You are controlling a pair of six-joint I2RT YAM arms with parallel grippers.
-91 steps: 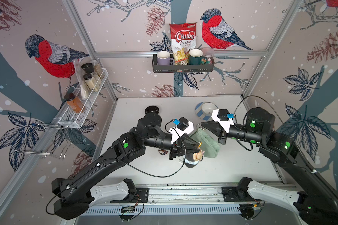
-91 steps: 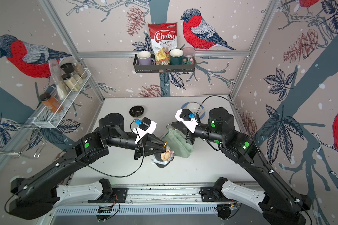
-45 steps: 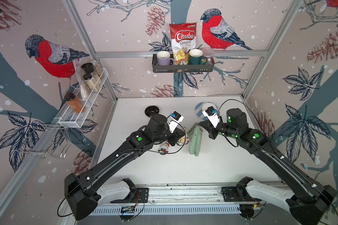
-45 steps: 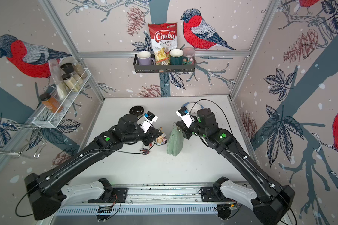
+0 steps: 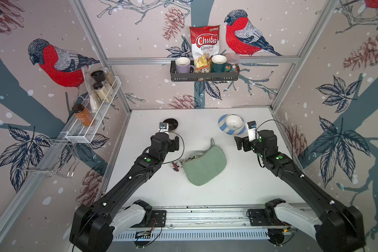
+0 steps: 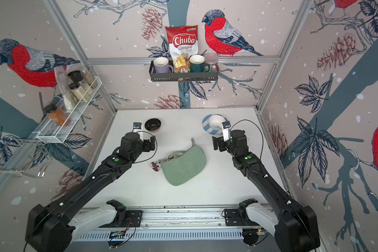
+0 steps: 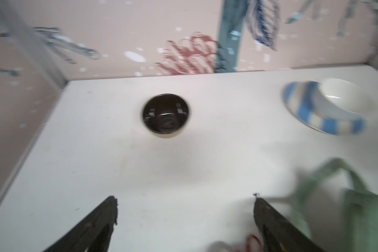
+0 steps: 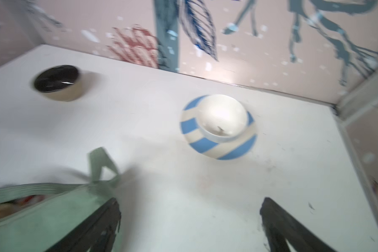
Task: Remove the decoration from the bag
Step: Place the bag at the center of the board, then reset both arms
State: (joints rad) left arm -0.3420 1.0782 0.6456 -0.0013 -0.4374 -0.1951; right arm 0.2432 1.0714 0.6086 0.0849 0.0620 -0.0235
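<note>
The bag [image 5: 205,165] is still tipped up, decoration [image 5: 176,167] seemingly touching it. Left gripper [image 7: 184,197] and right gripper [image 8: 190,199] are held spread beside it.

Both hands have let go. A second ago the left hand [image 7: 184,199] and the right hand [image 8: 189,200] held the bag [image 5: 205,165] raised off the surface [image 5: 238,187] between them. The left hand was pinched on the decoration [image 5: 176,166], the right on the bag's fabric. Half a second ago they had lowered it, and the bag hung upright between the two hands. Now the jaws of each stand wide and empty, the hands have drawn apart, and the bag is still tipped up, settling between them. The decoration rests on the surface at the bag's end nearer the left hand; whether it is still attached cannot be told.
</note>
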